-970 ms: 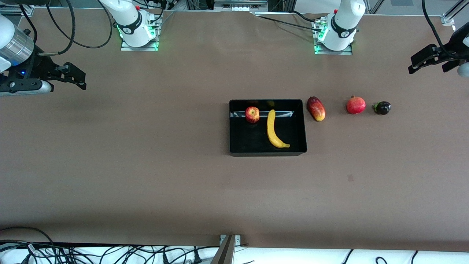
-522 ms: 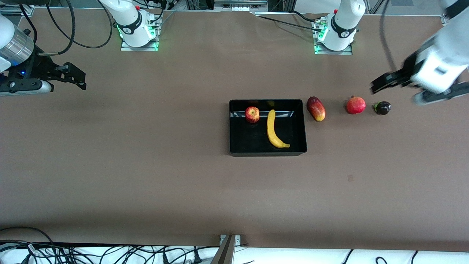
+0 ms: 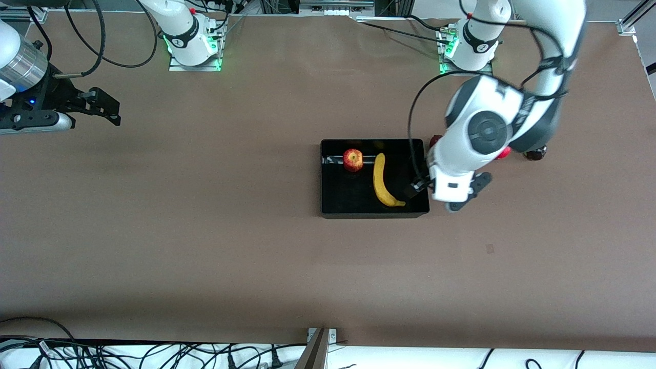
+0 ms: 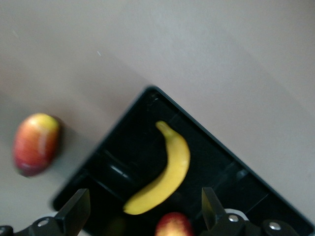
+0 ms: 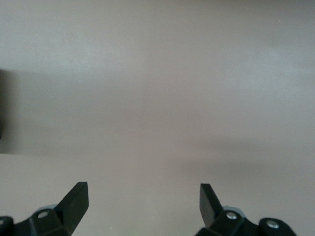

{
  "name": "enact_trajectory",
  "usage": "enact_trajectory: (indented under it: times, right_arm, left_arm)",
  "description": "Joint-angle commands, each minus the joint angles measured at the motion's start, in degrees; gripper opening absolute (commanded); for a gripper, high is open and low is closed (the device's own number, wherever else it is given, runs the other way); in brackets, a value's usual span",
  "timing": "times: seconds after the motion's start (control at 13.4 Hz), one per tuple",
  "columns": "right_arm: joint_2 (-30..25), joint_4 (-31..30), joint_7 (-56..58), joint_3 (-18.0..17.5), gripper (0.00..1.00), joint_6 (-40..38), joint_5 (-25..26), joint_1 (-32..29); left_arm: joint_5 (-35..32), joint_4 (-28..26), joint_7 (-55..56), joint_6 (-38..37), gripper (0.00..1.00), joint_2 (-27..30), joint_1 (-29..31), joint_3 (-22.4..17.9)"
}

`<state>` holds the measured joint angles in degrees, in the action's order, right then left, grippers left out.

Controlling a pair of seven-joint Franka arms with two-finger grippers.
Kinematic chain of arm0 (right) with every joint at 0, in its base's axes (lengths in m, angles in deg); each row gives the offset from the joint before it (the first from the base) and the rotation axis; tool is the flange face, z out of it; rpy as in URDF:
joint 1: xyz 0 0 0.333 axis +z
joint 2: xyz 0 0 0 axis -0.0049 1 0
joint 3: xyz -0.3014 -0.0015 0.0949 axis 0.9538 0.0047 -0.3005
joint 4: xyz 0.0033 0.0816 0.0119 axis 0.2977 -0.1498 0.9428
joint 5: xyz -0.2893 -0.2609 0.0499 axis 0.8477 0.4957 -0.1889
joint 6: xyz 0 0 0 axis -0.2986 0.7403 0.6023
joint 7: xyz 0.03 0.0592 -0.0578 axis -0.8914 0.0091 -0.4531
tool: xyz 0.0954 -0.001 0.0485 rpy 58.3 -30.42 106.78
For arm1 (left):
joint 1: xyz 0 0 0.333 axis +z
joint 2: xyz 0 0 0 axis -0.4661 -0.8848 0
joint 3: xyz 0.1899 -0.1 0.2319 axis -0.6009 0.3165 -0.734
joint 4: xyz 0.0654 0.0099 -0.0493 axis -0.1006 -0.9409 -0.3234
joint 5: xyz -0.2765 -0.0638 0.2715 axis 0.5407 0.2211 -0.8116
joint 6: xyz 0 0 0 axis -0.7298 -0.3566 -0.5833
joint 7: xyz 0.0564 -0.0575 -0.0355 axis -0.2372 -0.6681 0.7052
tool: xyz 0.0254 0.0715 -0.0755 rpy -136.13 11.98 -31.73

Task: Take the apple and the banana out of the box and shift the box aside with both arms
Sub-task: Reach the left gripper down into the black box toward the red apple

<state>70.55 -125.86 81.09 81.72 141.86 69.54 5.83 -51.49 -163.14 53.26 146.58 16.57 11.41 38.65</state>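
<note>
The brown table (image 3: 205, 246) carries everything, with both arm bases bolted along its edge farthest from the front camera. The left arm (image 3: 492, 128) reaches out from its base and bends down over the row of fruit, so that it covers most of what lies under it. The right arm (image 3: 20, 66) waits at its own end of the table, well apart from the fruit.

The black box (image 3: 333, 205) sits near the middle of the table, toward the left arm's end, its low walls glossy. The left gripper (image 3: 445, 196) hangs over the box's wall at the left arm's end, about midway along it; its fingers (image 4: 76, 211) are spread wide and hold nothing. The right gripper (image 3: 105, 107) hovers over bare table with its fingers (image 5: 76, 199) likewise parted and empty.

The banana (image 3: 382, 182) lies in the box, long and curved, its tip toward the front camera. The apple (image 3: 352, 159) also rests in the box, beside the banana toward the right arm's end and close to the wall farthest from the front camera. In the left wrist view the mango (image 4: 35, 143) lies on the table just outside the box. A sliver of the pomegranate (image 3: 505, 152) and a dark round fruit (image 3: 536, 153) peek out from under the left arm
</note>
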Motion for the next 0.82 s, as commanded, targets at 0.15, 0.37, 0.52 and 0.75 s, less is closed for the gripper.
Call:
enact_trajectory:
  times: [0.15,0.37,0.52,0.75]
  right_arm:
    - [0.12,0.68,0.57,-0.69,1.00,-0.33,1.06,-0.58]
    - [0.12,0.68,0.49,-0.69,1.00,-0.41,1.06,-0.58]
    - [0.12,0.68,0.40,-0.69,1.00,-0.41,1.06,-0.67]
    - [0.21,0.68,0.40,-0.69,1.00,-0.42,1.06,-0.67]
  left_arm:
    - [-0.85,1.93,8.93,4.37,1.00,-8.49,-6.90,-0.28]
    - [-1.29,1.93,8.49,7.88,1.00,-12.28,-12.00,-0.19]
    - [-1.55,1.84,7.79,8.86,1.00,-13.51,-14.47,-0.10]
    - [-1.64,1.49,4.54,9.13,1.00,-14.05,-15.71,1.65]
